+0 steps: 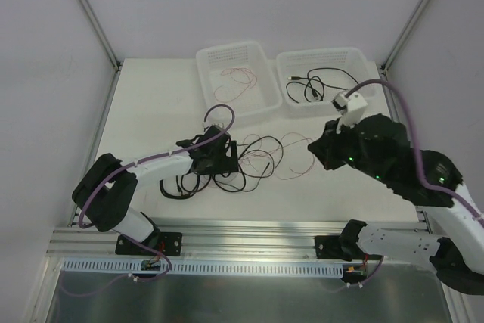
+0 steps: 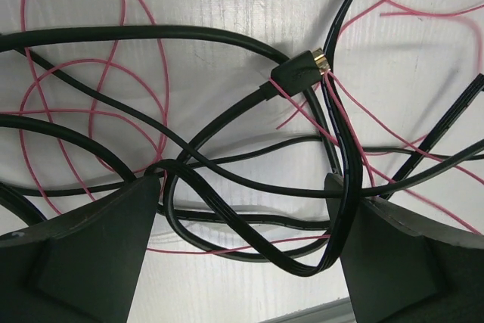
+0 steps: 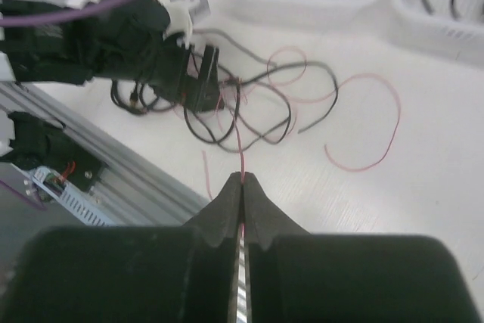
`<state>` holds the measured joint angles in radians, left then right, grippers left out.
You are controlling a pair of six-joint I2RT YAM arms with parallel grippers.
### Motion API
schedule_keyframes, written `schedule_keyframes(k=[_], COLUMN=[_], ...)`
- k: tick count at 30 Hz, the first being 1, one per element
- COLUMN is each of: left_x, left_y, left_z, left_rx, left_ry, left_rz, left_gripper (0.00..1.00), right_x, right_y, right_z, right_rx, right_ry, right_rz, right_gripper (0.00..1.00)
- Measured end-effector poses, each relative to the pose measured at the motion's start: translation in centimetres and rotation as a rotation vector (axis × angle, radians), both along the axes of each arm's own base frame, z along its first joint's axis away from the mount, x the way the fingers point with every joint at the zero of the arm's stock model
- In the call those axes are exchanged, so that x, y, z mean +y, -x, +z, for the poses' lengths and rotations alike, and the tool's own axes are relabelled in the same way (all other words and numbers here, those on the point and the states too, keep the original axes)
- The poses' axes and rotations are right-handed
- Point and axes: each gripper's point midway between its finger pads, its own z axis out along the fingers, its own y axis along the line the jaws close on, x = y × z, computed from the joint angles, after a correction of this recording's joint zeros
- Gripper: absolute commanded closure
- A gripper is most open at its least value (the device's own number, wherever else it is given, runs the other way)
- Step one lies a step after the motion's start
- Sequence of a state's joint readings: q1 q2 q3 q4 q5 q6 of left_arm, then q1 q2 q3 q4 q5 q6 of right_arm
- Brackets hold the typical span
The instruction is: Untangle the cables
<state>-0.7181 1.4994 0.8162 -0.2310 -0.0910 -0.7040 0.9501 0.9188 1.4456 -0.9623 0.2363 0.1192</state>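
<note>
A tangle of black cables and thin red wires (image 1: 246, 160) lies on the white table in front of the two baskets. My left gripper (image 1: 221, 158) is down over the tangle's left part. In the left wrist view it is open (image 2: 246, 213), with a flat black cable (image 2: 249, 232) looping between its fingers and a gold-tipped black plug (image 2: 301, 72) just beyond. My right gripper (image 1: 313, 149) is raised to the right of the tangle. In the right wrist view it is shut (image 3: 242, 181) on a red wire (image 3: 239, 149) that runs taut back into the tangle (image 3: 227, 107).
Two white baskets stand at the back: the left one (image 1: 253, 105) holds a red wire, the right one (image 1: 287, 62) holds a black cable. A loose red loop (image 3: 378, 138) lies right of the tangle. A metal rail (image 1: 249, 236) runs along the near table edge.
</note>
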Motion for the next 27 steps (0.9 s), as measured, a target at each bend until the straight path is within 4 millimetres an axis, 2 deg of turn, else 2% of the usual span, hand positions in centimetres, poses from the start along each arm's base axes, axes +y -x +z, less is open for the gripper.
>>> schedule_keyframes(k=[4, 7, 11, 17, 27], left_x=[0.5, 0.8, 1.0, 1.4, 2.3], left_y=[-0.1, -0.1, -0.1, -0.3, -0.7], left_z=[-0.2, -0.4, -0.4, -0.5, -0.5], left_rx=[0.004, 0.009, 0.008, 0.006, -0.002], left_ry=[-0.004, -0.008, -0.008, -0.01, 0.006], left_rz=[0.012, 0.021, 0.027, 0.039, 0.079], left_gripper=[0.08, 0.08, 0.08, 0.07, 0.02], right_x=[-3.2, -5.5, -8.5, -11.1, -13.9], right_y=[0.9, 2.0, 3.6, 4.6, 4.5], right_z=[6.9, 11.1, 15.1, 18.6, 21.1], right_rx=[-0.178, -0.305, -0.463, -0.621, -0.752], right_ry=[-0.088, -0.176, -0.293, -0.395, -0.461], right_rz=[-0.008, -0.012, -0.019, -0.055, -0.165], right_gripper=[0.99, 0.99, 0.99, 0.99, 0.99])
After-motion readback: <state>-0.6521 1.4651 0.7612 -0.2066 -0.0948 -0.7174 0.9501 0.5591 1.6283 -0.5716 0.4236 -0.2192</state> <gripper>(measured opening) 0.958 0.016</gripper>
